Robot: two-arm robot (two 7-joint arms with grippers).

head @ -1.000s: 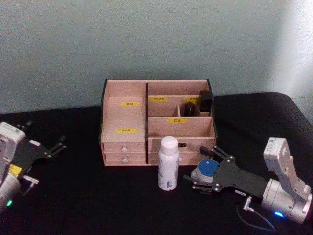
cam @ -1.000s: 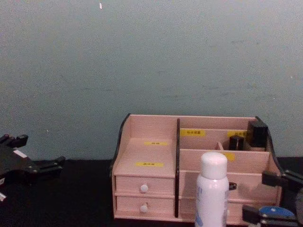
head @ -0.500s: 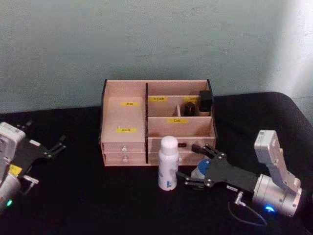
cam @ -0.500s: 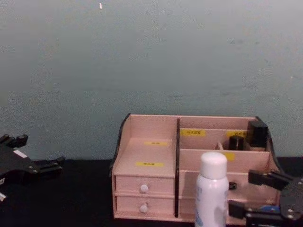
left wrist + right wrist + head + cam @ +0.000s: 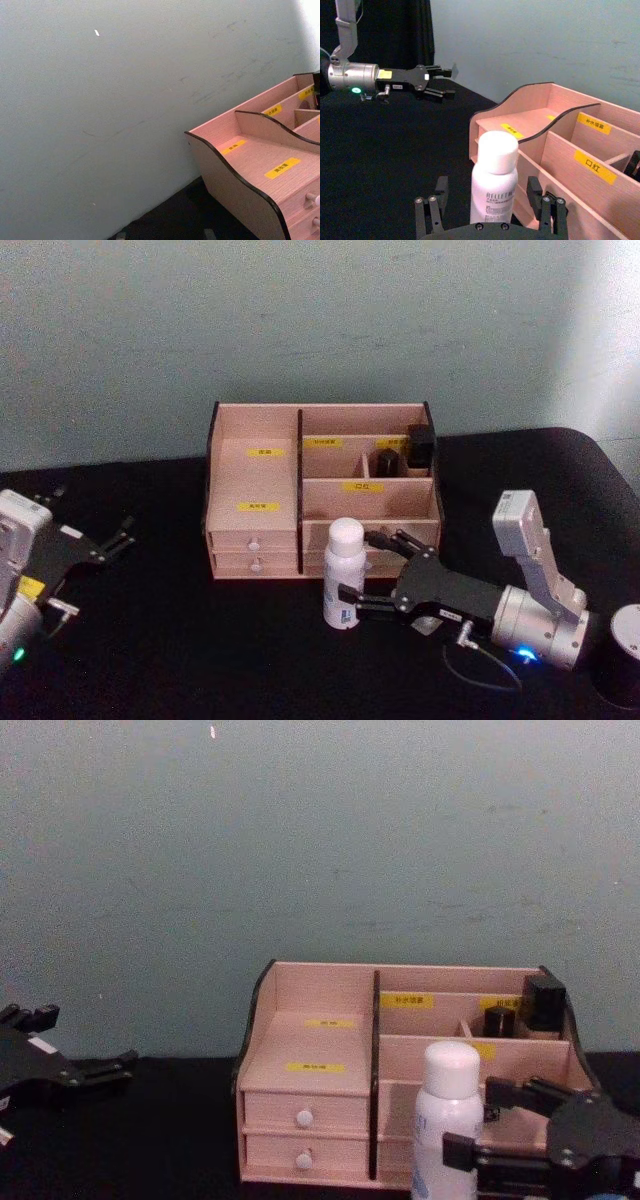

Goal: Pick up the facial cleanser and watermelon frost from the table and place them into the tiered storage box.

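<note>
The facial cleanser, a tall white bottle with a rounded cap, stands upright in front of the tiered storage box. My right gripper is open and reaches in from the right. One finger passes in front of the bottle's body and the other behind it. In the right wrist view the bottle stands between the spread fingers of the right gripper. In the chest view the bottle is level with the right gripper. The watermelon frost is hidden. My left gripper rests open at the far left.
Small black containers stand in the box's back right compartment. Its two white-knobbed drawers face me. A dark round object sits at the table's right edge. Black tabletop lies open between the arms.
My right gripper has slid left from over the blue-lidded jar until its fingers flank the white bottle. The jar is now covered. The left arm has not moved.
</note>
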